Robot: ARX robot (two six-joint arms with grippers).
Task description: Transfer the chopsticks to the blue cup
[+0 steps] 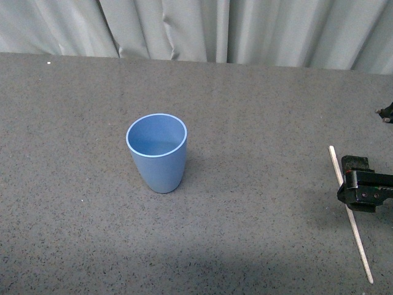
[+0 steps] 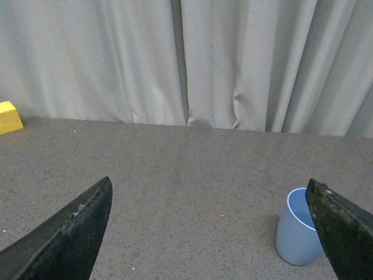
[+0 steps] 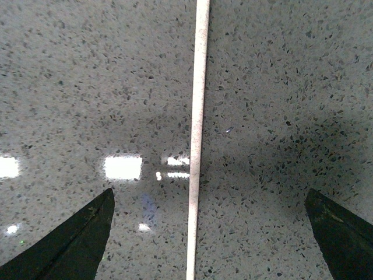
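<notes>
The blue cup [image 1: 157, 152] stands upright and empty on the grey table, left of centre. It also shows in the left wrist view [image 2: 297, 230], partly behind one finger. The chopstick [image 1: 350, 212], a thin pale stick, lies flat on the table at the far right. My right gripper [image 1: 362, 187] is low over the stick's middle, open. In the right wrist view the chopstick [image 3: 197, 134] runs straight between the two spread fingers [image 3: 70, 245], touching neither. My left gripper [image 2: 210, 233] is open and empty, with the cup beside one finger; it is out of the front view.
A grey speckled table [image 1: 245, 110] ends at a pale curtain [image 1: 196, 27] along the back. A yellow block [image 2: 9, 116] sits at the table's far edge in the left wrist view. A small dark object [image 1: 385, 114] is at the right edge.
</notes>
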